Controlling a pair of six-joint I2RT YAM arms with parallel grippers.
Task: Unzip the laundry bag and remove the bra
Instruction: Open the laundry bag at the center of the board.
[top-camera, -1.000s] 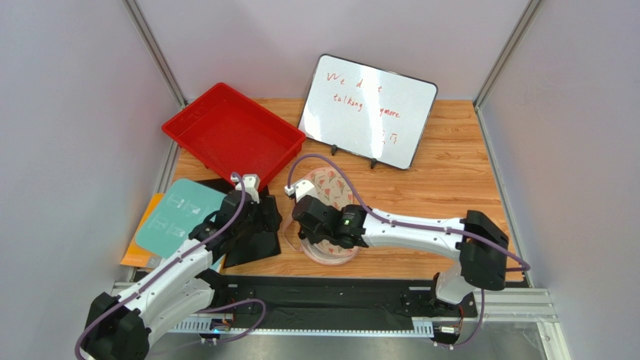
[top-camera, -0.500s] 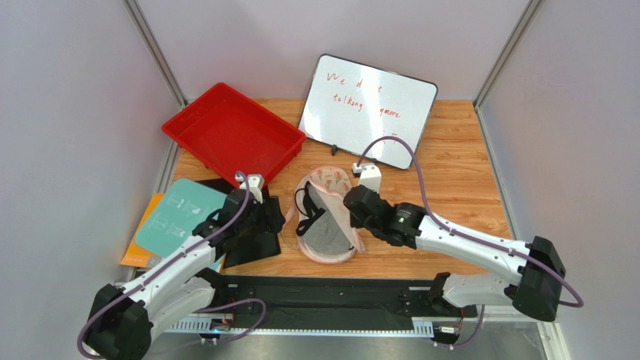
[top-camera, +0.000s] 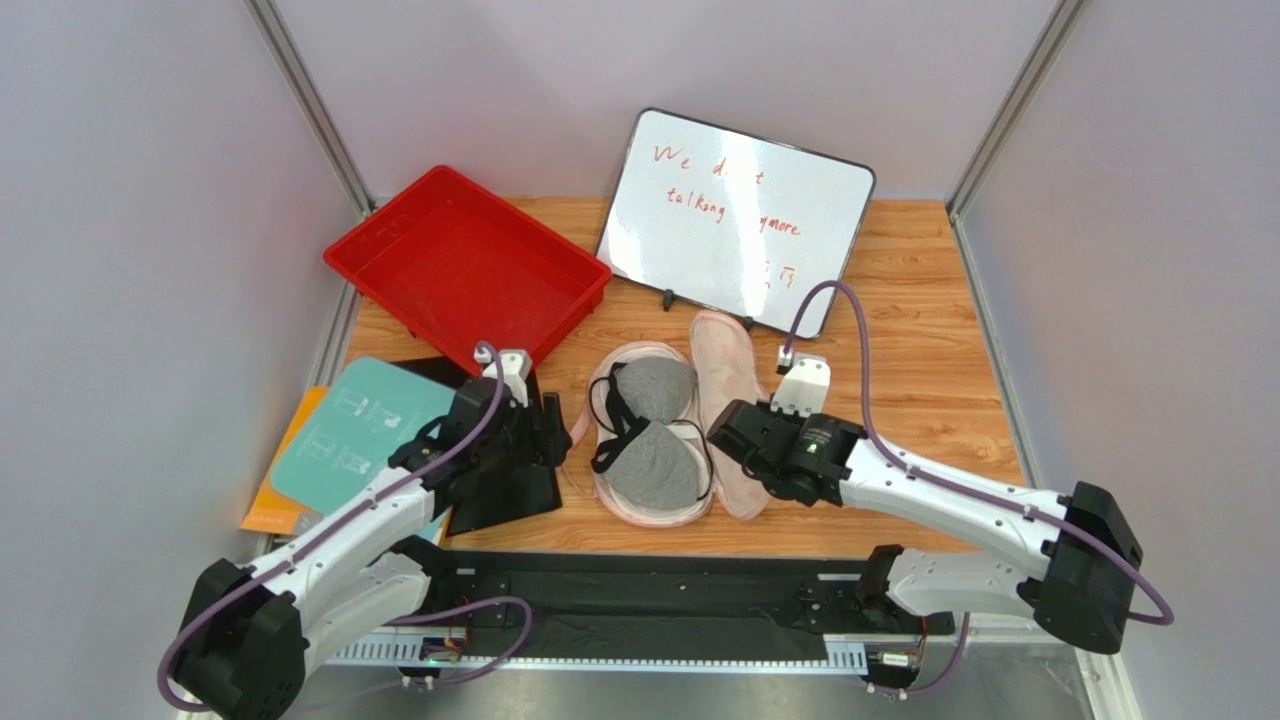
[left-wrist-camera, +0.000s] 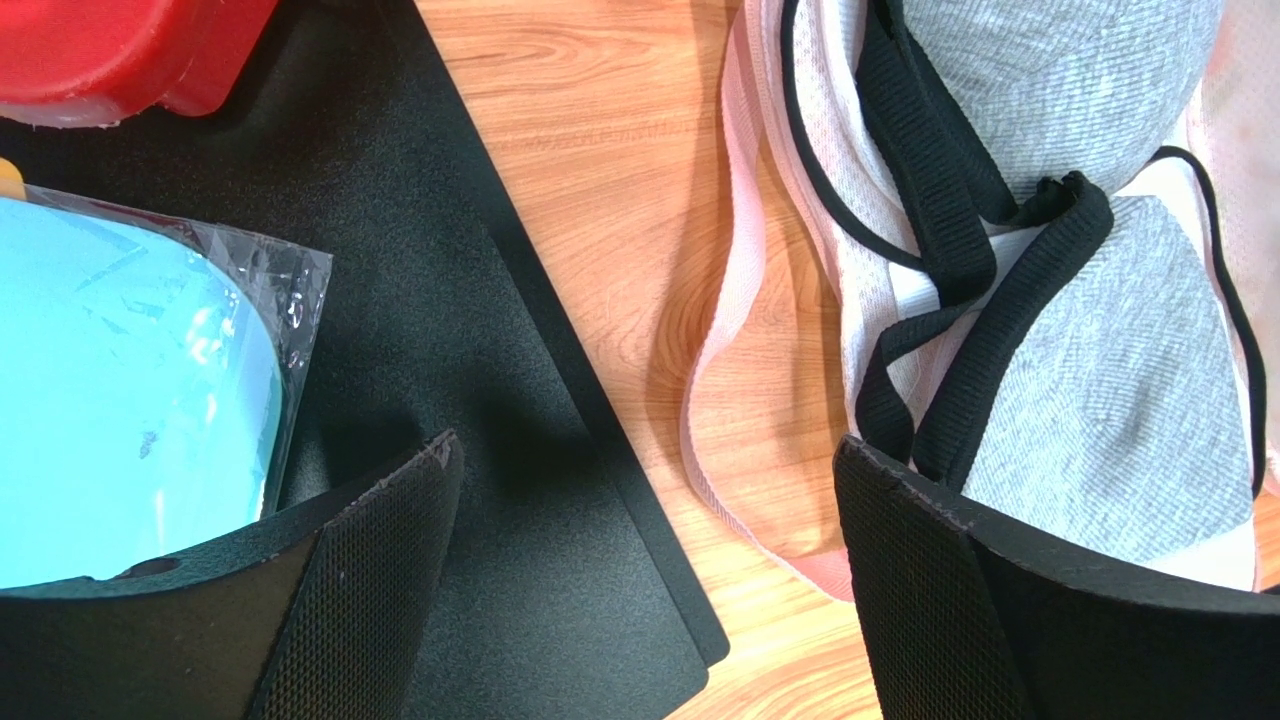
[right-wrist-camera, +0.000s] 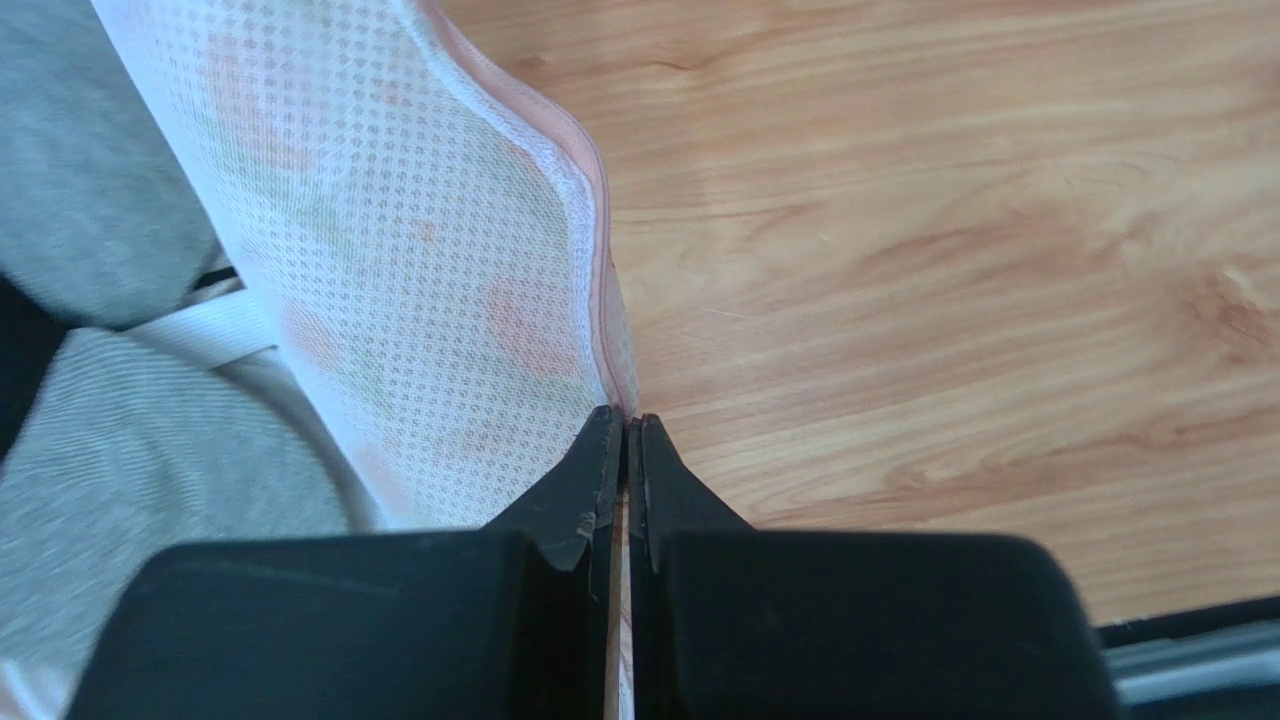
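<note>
**My right pincer (right-wrist-camera: 624, 428) holds the flap, and the bra is ready to lift**

My right pincer is shut tight on the pink edge of the laundry bag (top-camera: 726, 383). It holds the top flap folded out to the right, up above the wooden table (top-camera: 902, 330). My left pincer (left-wrist-camera: 643, 447) is open wide and holds nothing. It hangs over the black mat (left-wrist-camera: 496, 450), just beside the left edge of the bag.

The bag lies open in the middle of the table, between my two arms. The bra (top-camera: 655, 450) sits inside the open bag. I can see both grey cups, one behind the other, with the black straps (left-wrist-camera: 932, 165) bunched along their left side.

I think the unzip part is done, and the lifting out is what is left.

The bra looks soft and very light. The cups look puffy, so they may squash and slide out of a pinch. The straps are thin and floppy, and they can snag on the bag's mesh. I would take hold where the thick black band crosses between the two cups. That spot is close to my open left pincer.

The bag is light too. I think it may rise with the bra, so pinning the flap should help.
</note>
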